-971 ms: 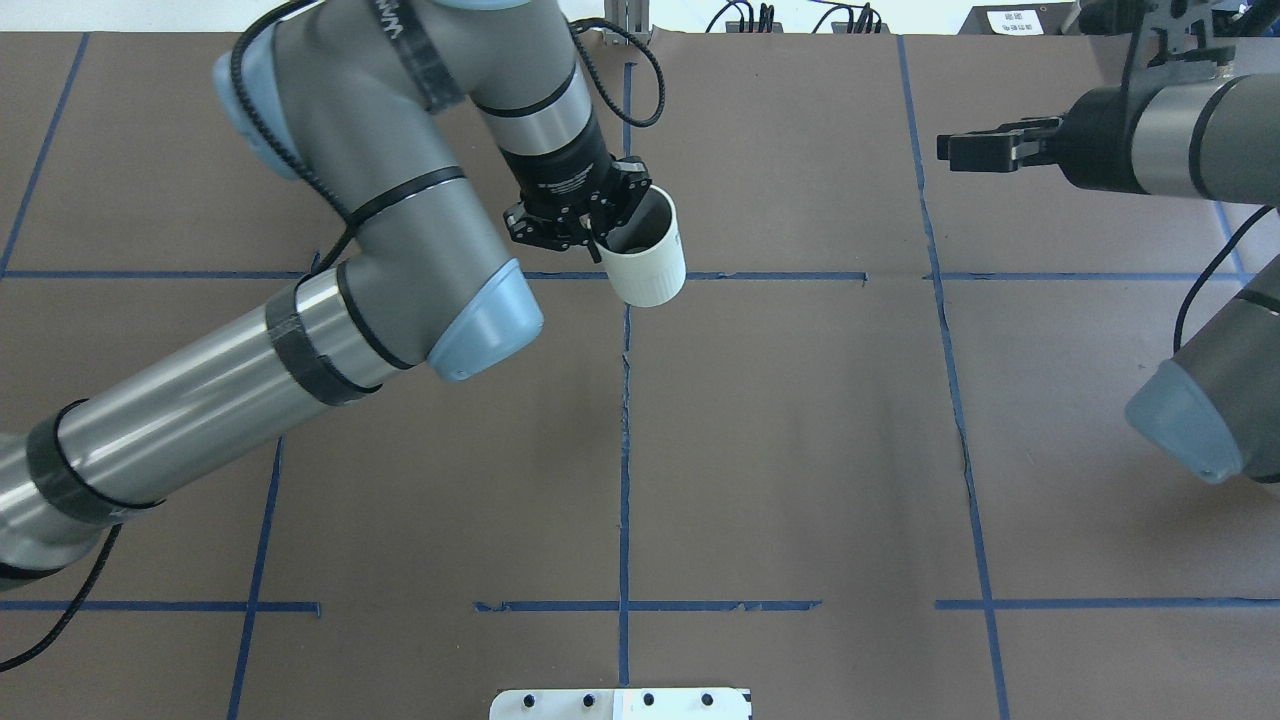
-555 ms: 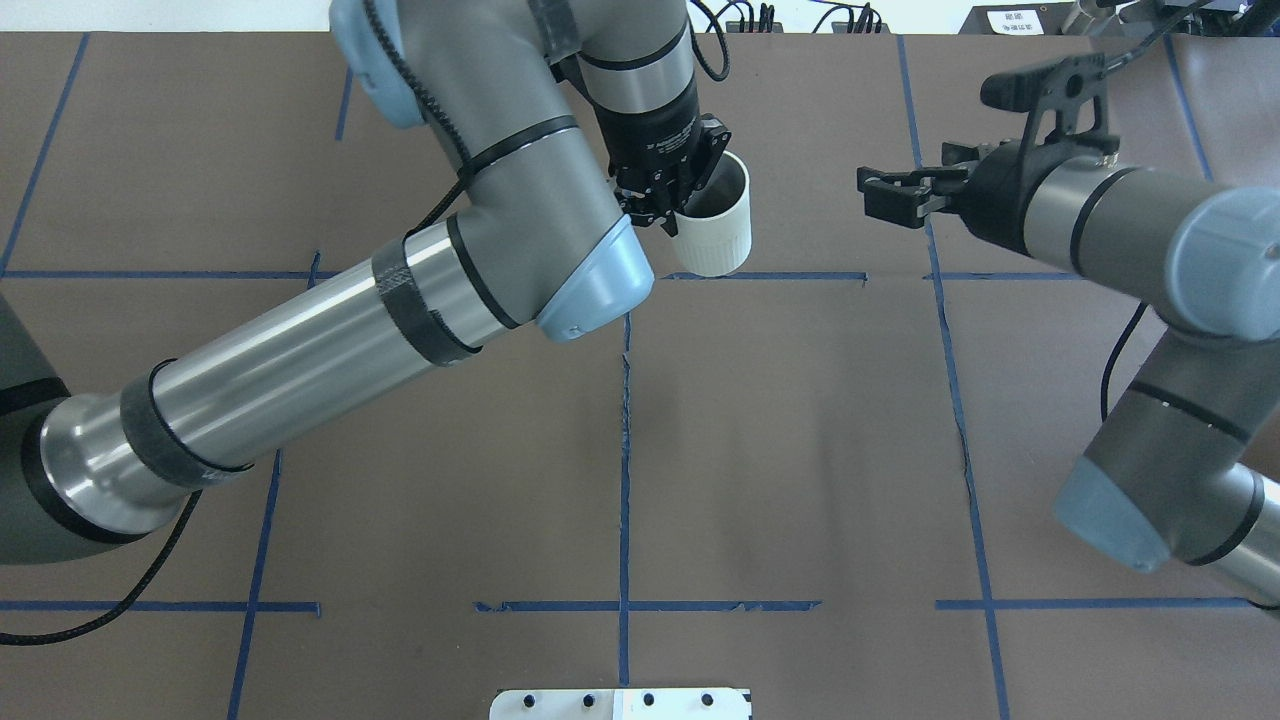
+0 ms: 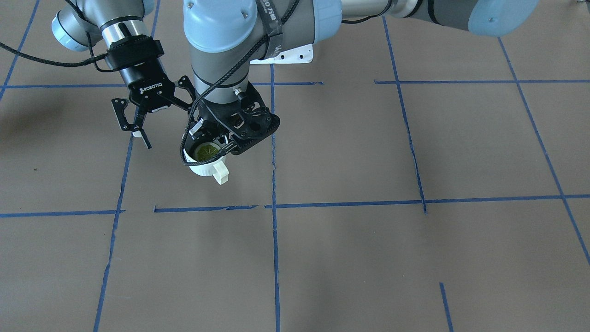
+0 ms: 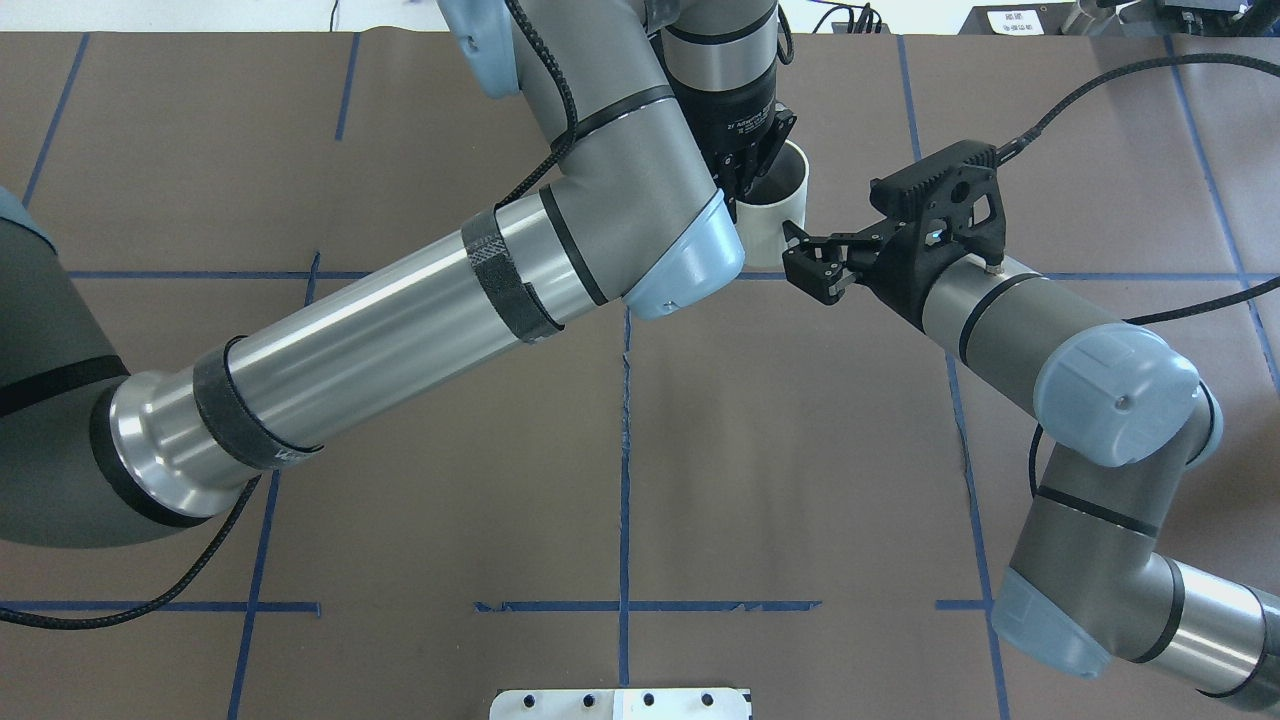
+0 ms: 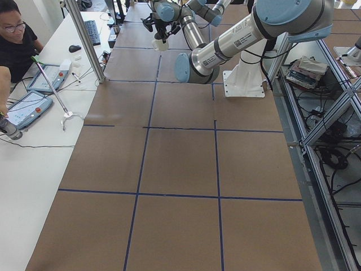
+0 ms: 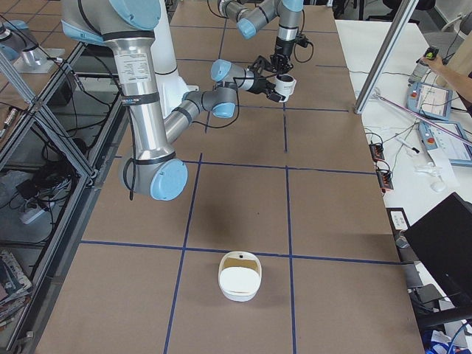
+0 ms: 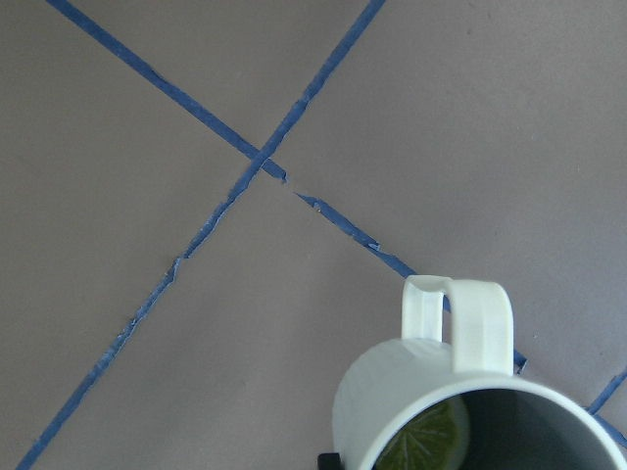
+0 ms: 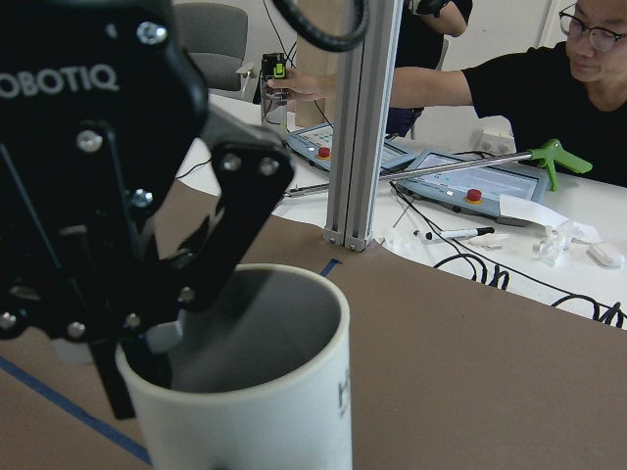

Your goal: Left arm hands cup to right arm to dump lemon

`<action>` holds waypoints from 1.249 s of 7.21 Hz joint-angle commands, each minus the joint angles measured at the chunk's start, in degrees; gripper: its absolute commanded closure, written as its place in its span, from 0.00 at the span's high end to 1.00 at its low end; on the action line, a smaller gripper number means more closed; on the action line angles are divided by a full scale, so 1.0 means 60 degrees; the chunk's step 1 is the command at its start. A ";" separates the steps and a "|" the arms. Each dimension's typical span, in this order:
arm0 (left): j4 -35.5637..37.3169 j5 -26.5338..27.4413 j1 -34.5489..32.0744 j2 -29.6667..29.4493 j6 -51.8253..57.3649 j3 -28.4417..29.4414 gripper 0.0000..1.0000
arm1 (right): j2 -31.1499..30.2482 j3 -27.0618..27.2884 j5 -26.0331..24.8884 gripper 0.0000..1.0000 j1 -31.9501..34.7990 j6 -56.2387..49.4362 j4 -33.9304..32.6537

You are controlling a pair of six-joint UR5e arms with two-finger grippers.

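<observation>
The left claw [image 4: 748,178] gripped the cup [image 4: 776,222] by its rim, the lemon [image 3: 206,151] lying inside. The right claw [image 4: 805,262] hung spread wide just beside the cup.

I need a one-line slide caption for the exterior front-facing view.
Left arm holds the cup, lemon inside, jaws shut on its rim; right arm has its jaws open beside it.

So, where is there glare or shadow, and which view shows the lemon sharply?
Overhead exterior: glare streaks along the left arm. Left wrist-mounted: sharp; the lemon shows clear segments inside the cup. Right wrist-mounted: the cup's inside lies in shadow, lemon not visible.
</observation>
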 commanded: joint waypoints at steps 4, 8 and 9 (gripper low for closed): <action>0.0007 -0.0170 0.0242 -0.0042 -0.0043 -0.0167 0.00 | 0.0031 -0.0008 -0.0645 1.00 -0.0730 -0.0714 0.0002; 0.0110 -0.0464 0.0243 0.0016 -0.0072 -0.0504 0.00 | 0.0016 -0.0052 -0.0645 1.00 -0.0700 -0.0730 0.0002; 0.0110 -0.0624 0.0243 0.0001 -0.0087 -0.0577 0.00 | 0.0016 -0.0052 -0.0645 0.99 -0.0700 -0.0730 0.0002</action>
